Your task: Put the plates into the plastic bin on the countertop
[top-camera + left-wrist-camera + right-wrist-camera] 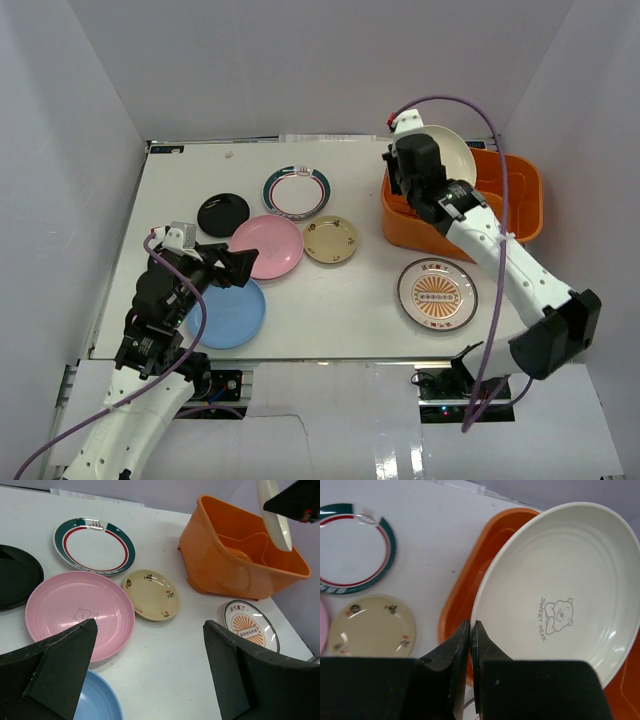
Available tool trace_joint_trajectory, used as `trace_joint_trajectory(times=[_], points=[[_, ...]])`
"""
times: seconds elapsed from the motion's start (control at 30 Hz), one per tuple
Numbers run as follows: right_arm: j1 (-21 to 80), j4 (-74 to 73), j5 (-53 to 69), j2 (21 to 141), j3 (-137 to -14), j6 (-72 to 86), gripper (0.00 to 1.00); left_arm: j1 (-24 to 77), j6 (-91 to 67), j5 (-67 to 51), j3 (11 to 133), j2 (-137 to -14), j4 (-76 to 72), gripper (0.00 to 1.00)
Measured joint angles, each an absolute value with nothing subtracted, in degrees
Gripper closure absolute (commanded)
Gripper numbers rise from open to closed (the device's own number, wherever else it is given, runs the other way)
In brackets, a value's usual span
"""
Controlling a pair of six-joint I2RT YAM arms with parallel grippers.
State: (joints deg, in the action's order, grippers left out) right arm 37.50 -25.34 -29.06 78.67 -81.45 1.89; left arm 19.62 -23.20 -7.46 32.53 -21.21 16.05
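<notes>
The cream plate (560, 580), printed with a small bear and the words "SWEET BEAR", hangs tilted above the orange plastic bin (522, 205), clear of the bin's floor. Its lower rim is pinched in the right gripper (470, 626), whose jaws are closed to a thin slit on that edge. From the left wrist view the plate shows nearly edge-on over the bin's far side. The bin stands at the right rear of the white countertop (330, 310). Six more plates lie flat on the countertop. A white one with an orange pattern (437, 293) is just in front of the bin. A small beige patterned one (330, 239), a pink one (267, 246), a black one (223, 214) and a green-and-red-rimmed one (296, 191) are clustered left of centre. A light blue one (228, 313) lies near the front edge. The left gripper (150, 625) hovers over the pink and blue plates, jaws spread wide and holding nothing.
</notes>
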Motion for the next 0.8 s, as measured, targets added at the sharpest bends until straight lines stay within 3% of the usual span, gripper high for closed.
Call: trace_joint_trajectory(times=[0.2, 0.43, 0.6, 0.67, 0.73, 0.8], points=[[21.4, -21.4, -20.0, 89.0, -81.8, -0.5, 0.92, 19.6, -23.4, -8.6, 32.5, -21.3, 16.0, 0.02], [13.9, -18.2, -13.3, 95.9, -78.4, 1.4, 0.92, 19.6, -23.4, -9.2, 32.5, -21.4, 16.0, 0.02], [14.0, -17.0, -11.9, 98.0, -76.0, 3.7, 0.75, 19.6, -23.4, -9.3, 32.5, -21.4, 16.0, 0.02], [14.2, -16.8, -12.1, 98.0, -75.4, 4.6, 0.58, 19.6, -23.4, -9.3, 32.5, -21.6, 16.0, 0.02], [14.2, -16.4, -12.1, 97.8, -75.2, 5.5, 0.47, 19.6, -23.4, -9.3, 32.5, -21.8, 16.1, 0.02], [14.2, -16.6, -12.0, 96.7, -75.1, 6.2, 0.43, 19.6, -23.4, -9.2, 32.5, -21.9, 16.0, 0.02]])
